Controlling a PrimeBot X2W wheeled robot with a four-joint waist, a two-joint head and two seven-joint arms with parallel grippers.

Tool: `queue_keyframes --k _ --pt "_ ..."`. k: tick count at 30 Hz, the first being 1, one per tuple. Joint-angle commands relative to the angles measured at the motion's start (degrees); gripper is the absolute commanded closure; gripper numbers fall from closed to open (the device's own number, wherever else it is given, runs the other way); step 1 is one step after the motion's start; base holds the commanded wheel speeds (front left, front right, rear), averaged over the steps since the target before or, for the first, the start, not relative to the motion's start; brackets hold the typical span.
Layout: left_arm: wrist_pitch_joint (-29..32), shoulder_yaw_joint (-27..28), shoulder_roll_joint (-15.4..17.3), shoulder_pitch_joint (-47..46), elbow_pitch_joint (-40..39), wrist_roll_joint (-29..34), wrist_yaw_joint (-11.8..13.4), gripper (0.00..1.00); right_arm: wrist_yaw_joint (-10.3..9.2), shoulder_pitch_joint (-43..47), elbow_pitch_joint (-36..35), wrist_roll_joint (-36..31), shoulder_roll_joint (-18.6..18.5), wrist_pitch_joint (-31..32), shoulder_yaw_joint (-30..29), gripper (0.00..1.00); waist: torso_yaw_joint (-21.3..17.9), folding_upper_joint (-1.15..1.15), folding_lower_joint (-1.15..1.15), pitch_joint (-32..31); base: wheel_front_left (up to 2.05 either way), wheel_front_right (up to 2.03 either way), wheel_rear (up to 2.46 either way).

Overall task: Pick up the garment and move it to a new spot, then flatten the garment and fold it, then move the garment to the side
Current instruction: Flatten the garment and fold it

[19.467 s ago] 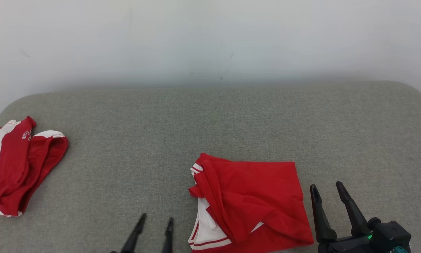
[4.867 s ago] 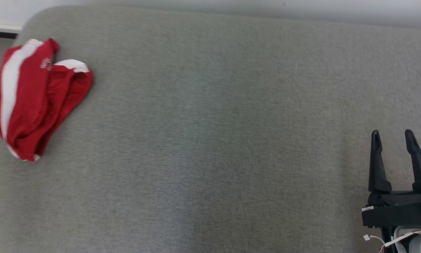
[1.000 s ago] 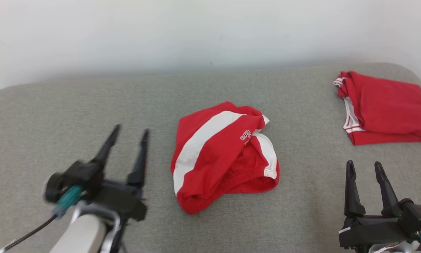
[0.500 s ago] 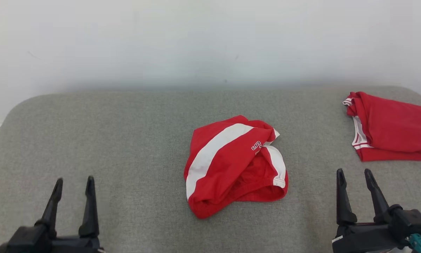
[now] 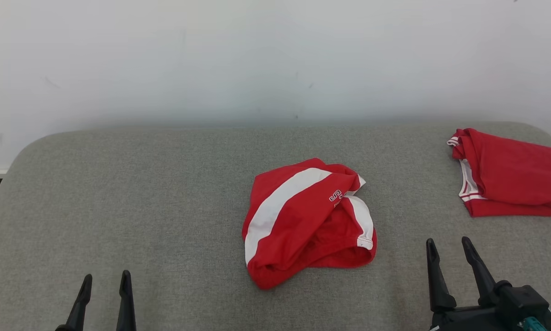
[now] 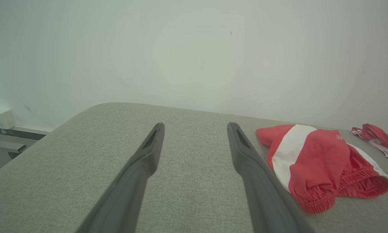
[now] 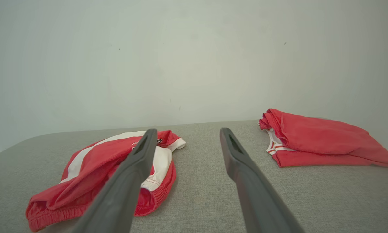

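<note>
The crumpled red-and-white shorts (image 5: 303, 220) lay mid-surface (image 5: 156, 197), between the left gripper (image 5: 106, 276) and right gripper (image 5: 447, 241), both spread wide and empty; light, limp cloth, probably best pinched at its gathered near edge.

A pair of red fabric shorts (image 5: 303, 220) (image 6: 310, 155) (image 7: 93, 161) with a broad white side stripe and small white lettering lies crumpled in a loose heap near the middle of the grey fabric surface (image 5: 165, 207). The elastic waistband is bunched along its near edge and a white-trimmed leg opening is turned up. A folded red garment with white-and-red striped trim (image 5: 514, 184) (image 7: 320, 139) lies flat at the surface's far right corner, well apart from the shorts.
</note>
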Motion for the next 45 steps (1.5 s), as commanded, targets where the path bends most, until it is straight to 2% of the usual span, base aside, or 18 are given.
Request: queue_keyframes --k 1,9,17,39,45 --pt "-0.2 0.5 -0.6 0.6 0.4 0.5 -0.6 0.0 -0.14 0.4 0.0 0.2 -0.4 0.1 0.3 0.0 0.0 0.0 0.0 0.1 0.0 0.0 0.0" --pt "-0.2 2.7 -2.8 0.9 1.8 3.4 -3.1 0.0 -0.14 1.1 0.3 0.5 -0.6 0.2 1.3 0.0 -0.3 0.0 0.0 0.3 0.0 0.0 0.0" --pt "-0.2 4.1 -4.1 0.9 2.5 5.0 -4.4 0.0 -0.14 0.8 0.7 0.7 -0.2 0.0 1.5 0.0 -0.2 0.0 0.0 0.5 0.0 0.0 0.0" --pt "-0.2 6.1 -6.0 0.6 3.6 7.0 -5.7 0.0 -0.15 0.6 1.6 0.8 0.0 -0.3 1.5 0.0 -0.4 0.0 0.0 0.6 0.0 0.0 0.0" --pt "-0.2 5.6 -6.3 -0.2 4.0 7.3 -5.9 0.0 -0.15 -0.7 2.3 0.4 -1.4 0.4 3.2 0.0 0.4 0.0 0.0 0.9 0.0 0.0 0.0"
